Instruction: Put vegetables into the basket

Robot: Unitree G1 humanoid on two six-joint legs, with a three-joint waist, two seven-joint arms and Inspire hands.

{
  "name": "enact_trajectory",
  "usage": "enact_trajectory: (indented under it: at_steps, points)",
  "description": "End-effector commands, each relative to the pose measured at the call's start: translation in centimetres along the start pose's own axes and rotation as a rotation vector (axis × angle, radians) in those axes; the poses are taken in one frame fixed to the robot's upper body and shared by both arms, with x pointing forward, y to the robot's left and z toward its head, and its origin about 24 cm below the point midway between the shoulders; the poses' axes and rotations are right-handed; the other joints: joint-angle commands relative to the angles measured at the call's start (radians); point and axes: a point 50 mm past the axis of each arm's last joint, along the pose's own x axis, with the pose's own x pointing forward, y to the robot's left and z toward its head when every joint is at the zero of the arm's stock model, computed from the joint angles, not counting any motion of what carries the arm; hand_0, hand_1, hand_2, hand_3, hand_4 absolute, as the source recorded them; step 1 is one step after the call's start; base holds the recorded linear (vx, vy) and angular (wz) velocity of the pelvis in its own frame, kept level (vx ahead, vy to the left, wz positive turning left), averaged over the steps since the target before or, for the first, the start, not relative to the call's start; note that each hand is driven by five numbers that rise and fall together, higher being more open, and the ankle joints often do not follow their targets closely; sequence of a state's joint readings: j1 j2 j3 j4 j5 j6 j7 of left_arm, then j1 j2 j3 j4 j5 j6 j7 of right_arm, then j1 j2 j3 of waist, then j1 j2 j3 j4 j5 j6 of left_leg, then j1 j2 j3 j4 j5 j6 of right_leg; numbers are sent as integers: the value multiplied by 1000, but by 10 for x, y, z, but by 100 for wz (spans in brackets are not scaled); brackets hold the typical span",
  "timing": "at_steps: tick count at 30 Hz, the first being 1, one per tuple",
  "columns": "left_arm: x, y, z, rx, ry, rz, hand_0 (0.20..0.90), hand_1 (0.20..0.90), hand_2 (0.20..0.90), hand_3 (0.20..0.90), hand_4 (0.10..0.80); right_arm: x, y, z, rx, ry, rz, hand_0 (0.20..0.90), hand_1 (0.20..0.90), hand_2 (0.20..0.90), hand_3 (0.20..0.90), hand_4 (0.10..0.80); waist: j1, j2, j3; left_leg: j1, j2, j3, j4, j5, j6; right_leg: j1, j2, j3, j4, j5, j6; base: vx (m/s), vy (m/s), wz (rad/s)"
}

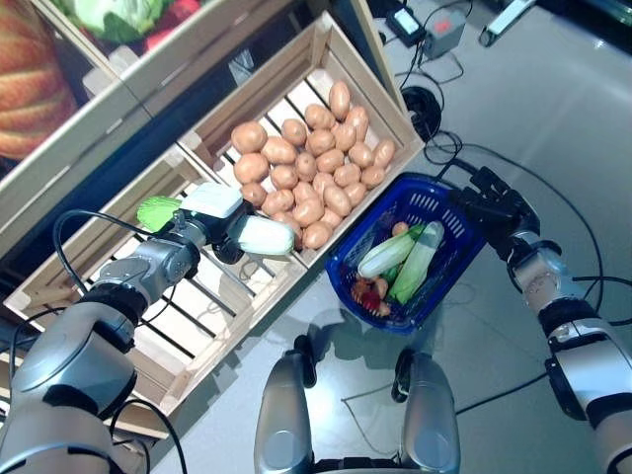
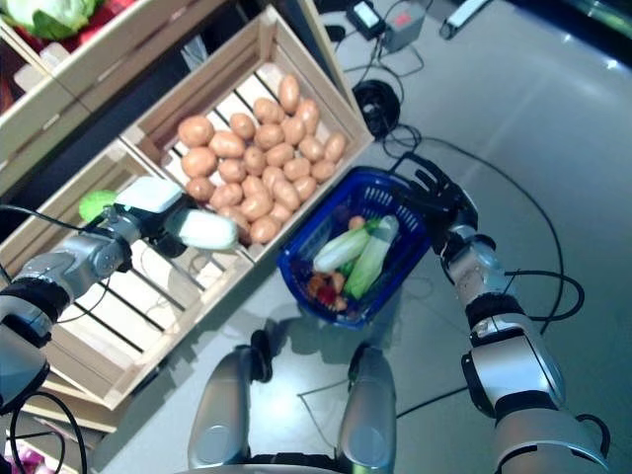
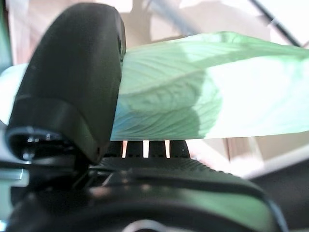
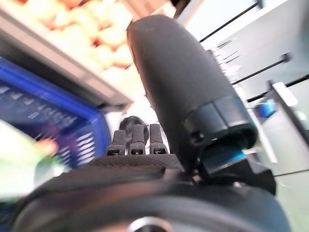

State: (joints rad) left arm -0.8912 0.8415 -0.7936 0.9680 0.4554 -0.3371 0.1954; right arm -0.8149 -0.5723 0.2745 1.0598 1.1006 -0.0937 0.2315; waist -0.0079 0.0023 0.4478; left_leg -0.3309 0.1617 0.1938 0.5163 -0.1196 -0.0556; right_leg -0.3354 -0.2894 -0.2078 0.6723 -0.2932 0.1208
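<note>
My left hand (image 1: 219, 229) is shut on a pale green and white leafy cabbage (image 1: 259, 235), held above the front edge of the wooden crates; its thumb (image 3: 72, 82) presses on the leaf (image 3: 203, 92) in the left wrist view. The blue plastic basket (image 1: 446, 259) stands on the floor to the right of the crates and holds long pale green vegetables (image 1: 413, 262) and small red and orange ones (image 1: 370, 294). My right hand (image 1: 489, 202) is open, fingers straight, just beside the basket's far right rim; its fingers (image 4: 137, 140) show in the right wrist view.
A wooden crate of potatoes (image 1: 306, 163) stands just left of the basket. A slatted wooden crate (image 1: 188, 316) lies under my left arm. Cables and a power box (image 1: 439, 35) lie on the floor behind the basket.
</note>
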Motion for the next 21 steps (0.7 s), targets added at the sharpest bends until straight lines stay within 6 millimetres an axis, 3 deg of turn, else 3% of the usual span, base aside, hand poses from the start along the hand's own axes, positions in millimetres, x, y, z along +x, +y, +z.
enact_trajectory:
  at_steps: [1, 5, 7, 13, 15, 21]
  points:
    - [-8, 18, -9, -208, 24, 218, 300, 300, 300, 300, 400, -13, -3, -19, -10, -22, 43, 900, 900, 900, 900, 800, 2, 17, -231, 172, 19, -9, -182, 32, -36, 154, -5, -29, -293, 203, -10, 139, -51, 6]
    - [-15, 8, -10, -333, 27, 214, 300, 300, 300, 300, 400, -18, 0, -36, -15, 24, 65, 900, 900, 900, 900, 800, 6, 14, -284, 262, 2, 1, -303, 77, -34, 260, 20, -50, -430, 244, -4, 188, -57, 1]
    - [-20, 4, -7, -519, 19, 235, 300, 300, 300, 300, 400, -25, 4, -50, -25, 63, 109, 900, 900, 900, 900, 800, 12, 11, -329, 325, -9, 5, -393, 113, -33, 333, 42, -56, -523, 273, 1, 184, -49, 0]
    - [-26, 2, 2, -897, -28, 264, 300, 300, 300, 300, 400, -36, 13, -63, -46, 98, 215, 900, 900, 900, 900, 800, 25, 6, -378, 412, -15, 1, -538, 164, -40, 429, 62, -77, -659, 326, 13, 111, -56, 8]
    - [-26, 1, 12, -1139, -86, 264, 300, 300, 300, 300, 400, -40, 21, -68, -43, 106, 277, 900, 900, 900, 900, 800, 31, 3, -392, 434, -18, -6, -586, 178, -42, 456, 71, -84, -704, 344, 16, 58, -64, 6]
    - [-18, -7, 41, -1579, -227, 220, 300, 300, 300, 300, 400, -39, 42, -72, -55, 130, 418, 900, 900, 900, 900, 800, 39, -6, -409, 440, -19, -28, -604, 170, -47, 486, 88, -96, -752, 359, 15, 16, -69, 9]
